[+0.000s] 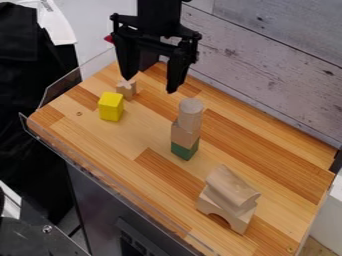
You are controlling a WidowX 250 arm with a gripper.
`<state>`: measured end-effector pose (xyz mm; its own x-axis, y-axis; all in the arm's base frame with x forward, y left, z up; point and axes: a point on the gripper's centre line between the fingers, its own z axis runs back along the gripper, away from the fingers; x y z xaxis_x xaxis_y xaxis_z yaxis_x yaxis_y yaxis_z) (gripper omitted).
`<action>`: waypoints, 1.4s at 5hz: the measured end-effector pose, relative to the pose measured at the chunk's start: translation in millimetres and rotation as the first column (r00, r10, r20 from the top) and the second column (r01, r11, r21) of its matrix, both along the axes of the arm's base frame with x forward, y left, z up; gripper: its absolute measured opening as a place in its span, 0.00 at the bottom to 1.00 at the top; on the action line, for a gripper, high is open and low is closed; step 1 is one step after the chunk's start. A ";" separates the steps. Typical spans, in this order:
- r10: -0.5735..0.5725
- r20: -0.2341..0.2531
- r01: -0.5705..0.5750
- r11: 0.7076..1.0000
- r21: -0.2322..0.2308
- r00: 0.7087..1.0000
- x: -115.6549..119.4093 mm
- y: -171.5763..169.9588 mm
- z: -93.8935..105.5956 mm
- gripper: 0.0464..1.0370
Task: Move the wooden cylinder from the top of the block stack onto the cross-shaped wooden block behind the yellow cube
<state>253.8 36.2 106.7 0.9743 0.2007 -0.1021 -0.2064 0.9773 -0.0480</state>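
open tool above the far left of the desk, small notched block nearest to it

at the left of the wooden desk (254, 137), a clear guard (80, 75) runs along the edge. just inside it, toward the far left, a yellow block (110, 106) stands upright on the striped wood. a little to its right and farther back is a small notched block (125, 90) in pale wood, its sides cut in notches. it is near the yellow block and lies below the left-hand finger of the tool as the camera sees it.

the black tool (149, 85) comes down from the far edge of the view, over the far left part of the desk. its two fingers are spread wide, pointing down, with nothing held between them. the small notched block is the thing nearest to it; how high the tool hangs over it, i cannot tell.

right of these, around the middle of the desk, stands a stack: a green block (185, 151) at the bottom, a plain wooden block (184, 135) on it, and a pale round cylinder (190, 111) upright on top.

farther right and nearer, well apart from the stack, an arch block (225, 210) sits with its curved opening toward the near side. a rounded wooden piece (231, 187) lies on top of it, lengthwise, its curved side up. beyond the desk rises a pale plank wall (267, 65).
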 end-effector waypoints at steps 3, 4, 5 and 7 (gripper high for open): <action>-0.048 -0.003 0.047 0.998 -0.042 0.999 4.8 -11.3 -5.6 0.96; -0.061 0.008 0.061 0.996 -0.066 0.998 6.4 -17.4 -5.3 0.96; -0.092 0.024 0.094 0.992 -0.080 0.995 13.3 -29.6 -9.4 0.96; -0.145 -0.014 0.144 0.988 -0.062 0.989 12.6 -43.5 -18.9 0.96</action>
